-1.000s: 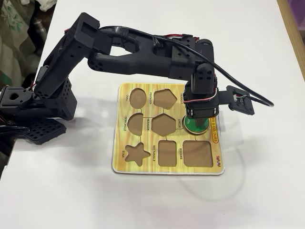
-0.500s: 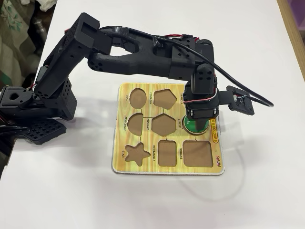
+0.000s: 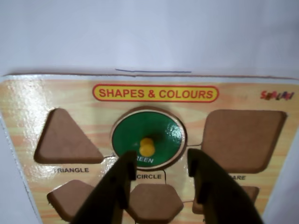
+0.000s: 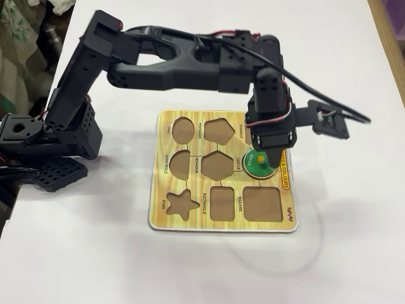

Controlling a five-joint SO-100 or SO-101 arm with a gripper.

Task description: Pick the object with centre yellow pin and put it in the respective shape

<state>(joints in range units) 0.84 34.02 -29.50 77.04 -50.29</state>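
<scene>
The green disc (image 3: 163, 126) with its yellow knob (image 3: 147, 146) lies flat in the round cut-out labelled CIRCLE and covers it. That cut-out is in the yellow puzzle board (image 3: 28, 98), just below the SHAPES & COLOURS title. In the wrist view my gripper (image 3: 161, 159) is open, its two dark fingers (image 3: 120, 182) apart on either side of the disc's near edge, with nothing between them. The fixed view shows the gripper (image 4: 262, 152) raised just above the disc (image 4: 259, 167), with the knob in plain sight below the fingers.
The board (image 4: 190, 221) lies on a white table with its other brown cut-outs unfilled: triangle (image 3: 65, 140), square (image 3: 243, 140), hexagon (image 3: 154, 203), star (image 4: 180, 204). The arm's base (image 4: 44, 139) stands to the left. A black cable (image 4: 335, 117) trails off the wrist camera.
The gripper has lifted up off the disc and the arm has risen. The disc stays in the round cut-out, now uncovered with its yellow knob showing.
</scene>
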